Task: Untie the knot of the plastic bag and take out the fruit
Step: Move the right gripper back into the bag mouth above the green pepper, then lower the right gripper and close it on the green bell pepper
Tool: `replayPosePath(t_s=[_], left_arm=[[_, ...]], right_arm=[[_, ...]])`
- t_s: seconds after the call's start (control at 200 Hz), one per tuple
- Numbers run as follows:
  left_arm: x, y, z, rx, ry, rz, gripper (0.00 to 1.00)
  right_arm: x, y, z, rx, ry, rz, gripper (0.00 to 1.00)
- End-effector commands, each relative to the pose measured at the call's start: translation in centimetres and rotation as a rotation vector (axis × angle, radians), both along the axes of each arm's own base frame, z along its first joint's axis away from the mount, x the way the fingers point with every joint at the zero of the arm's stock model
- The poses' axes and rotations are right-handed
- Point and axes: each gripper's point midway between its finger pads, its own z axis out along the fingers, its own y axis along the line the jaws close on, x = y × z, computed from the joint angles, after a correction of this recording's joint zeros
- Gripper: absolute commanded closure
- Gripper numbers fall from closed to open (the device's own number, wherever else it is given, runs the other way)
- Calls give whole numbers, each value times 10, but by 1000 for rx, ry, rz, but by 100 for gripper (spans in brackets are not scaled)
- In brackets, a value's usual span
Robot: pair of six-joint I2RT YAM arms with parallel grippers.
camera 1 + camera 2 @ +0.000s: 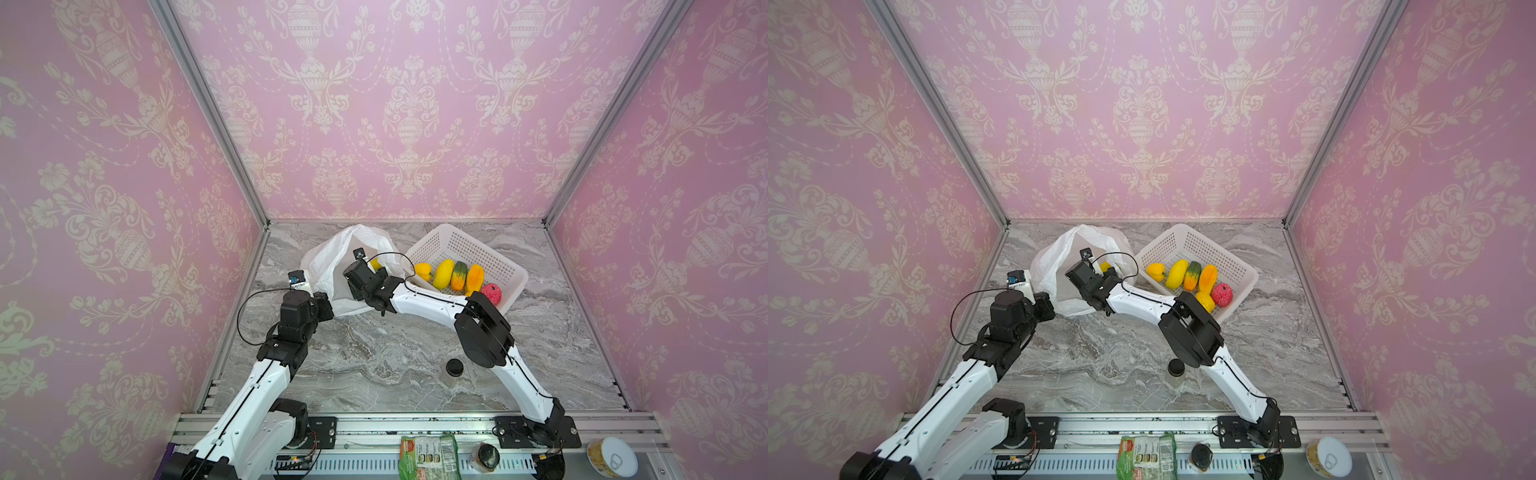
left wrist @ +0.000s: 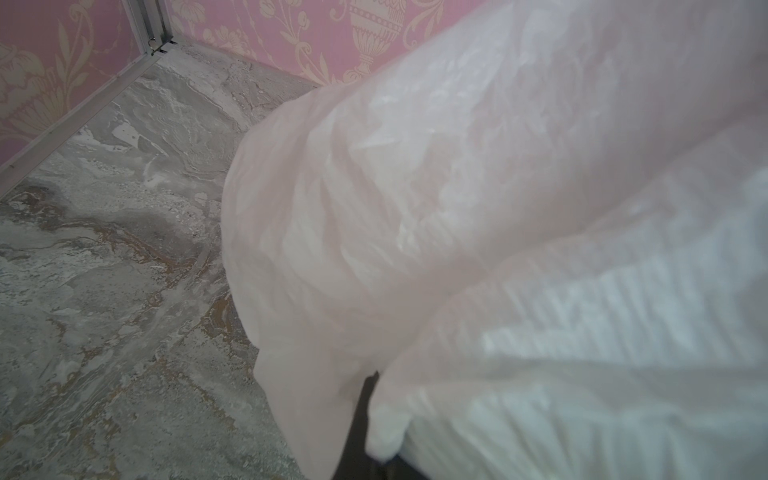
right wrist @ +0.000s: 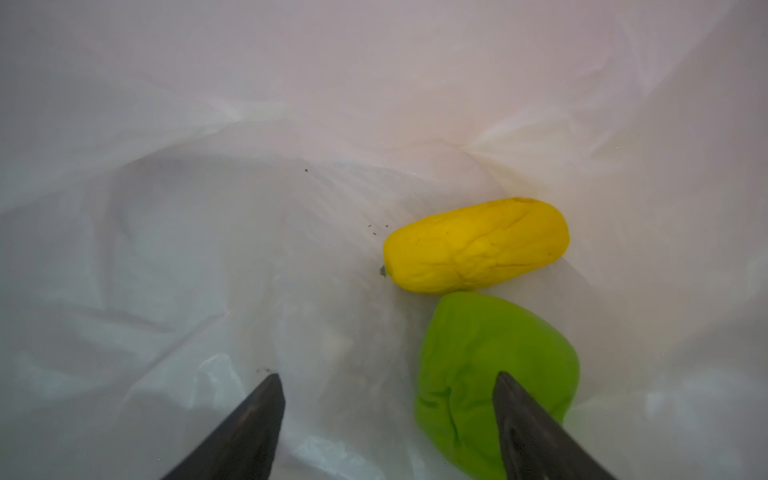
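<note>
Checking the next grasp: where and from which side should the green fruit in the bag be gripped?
Probably grip the green fruit across its rounded middle, coming in through the plastic bag's mouth; shift the open right hand sideways first, since the fruit lies off-centre.

- Left arm [image 1: 266,374]: white shell segments, black joints, thin black cable [image 1: 238,319] looping out.
- Right arm [image 1: 419,303]: same colours.
- Right end effector [image 3: 387,375]: dark tapered fingers [image 3: 249,428].

Your crinkly white plastic bag [image 1: 332,264] stands open on the tabletop [image 1: 374,353]; inside you see a yellow fruit [image 3: 476,245] beside a green fruit [image 3: 469,365].
</note>
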Motion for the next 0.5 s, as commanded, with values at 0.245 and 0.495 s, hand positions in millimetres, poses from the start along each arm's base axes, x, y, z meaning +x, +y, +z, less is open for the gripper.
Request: replayPosePath(t_s=[0.245,0.495], left_arm=[[0,1,-2,-15,-3,2,100],[-1,1,-2,-15,-7,-1,100]], right_arm=[[17,-47,-23,-172,19,-143,10],[27,-65,-37,-205,89,-192,6]])
